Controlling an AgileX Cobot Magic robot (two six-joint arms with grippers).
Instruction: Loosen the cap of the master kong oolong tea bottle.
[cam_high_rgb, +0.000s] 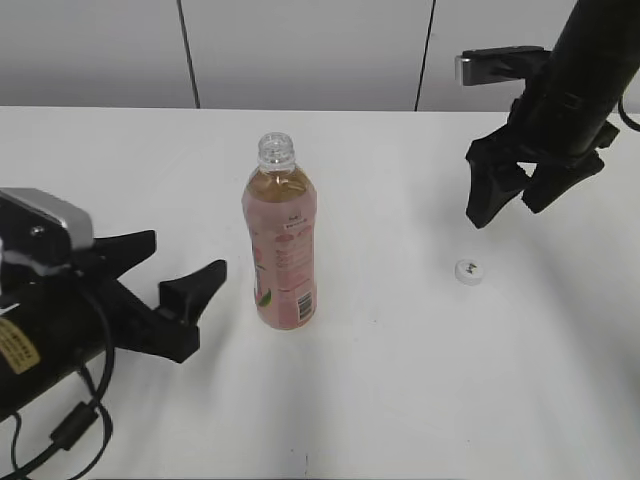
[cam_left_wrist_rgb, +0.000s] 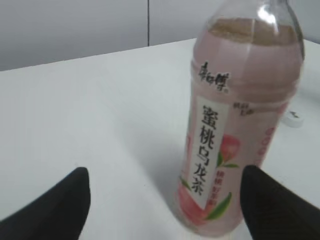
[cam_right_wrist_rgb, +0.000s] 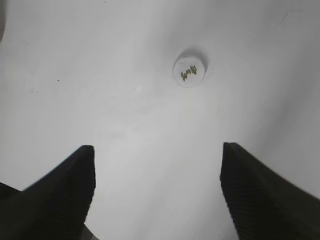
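Observation:
The master kong oolong tea bottle (cam_high_rgb: 281, 245) stands upright mid-table with its neck open and no cap on it; it fills the right of the left wrist view (cam_left_wrist_rgb: 235, 125). The white cap (cam_high_rgb: 469, 271) lies on the table to the bottle's right, logo up, and shows in the right wrist view (cam_right_wrist_rgb: 189, 70) and at the right edge of the left wrist view (cam_left_wrist_rgb: 294, 118). My left gripper (cam_high_rgb: 185, 270) is open and empty, left of the bottle (cam_left_wrist_rgb: 165, 200). My right gripper (cam_high_rgb: 505, 200) is open and empty, above and just behind the cap (cam_right_wrist_rgb: 157, 170).
The white table (cam_high_rgb: 400, 380) carries only the bottle and cap. A grey panelled wall (cam_high_rgb: 300, 50) runs along the far edge.

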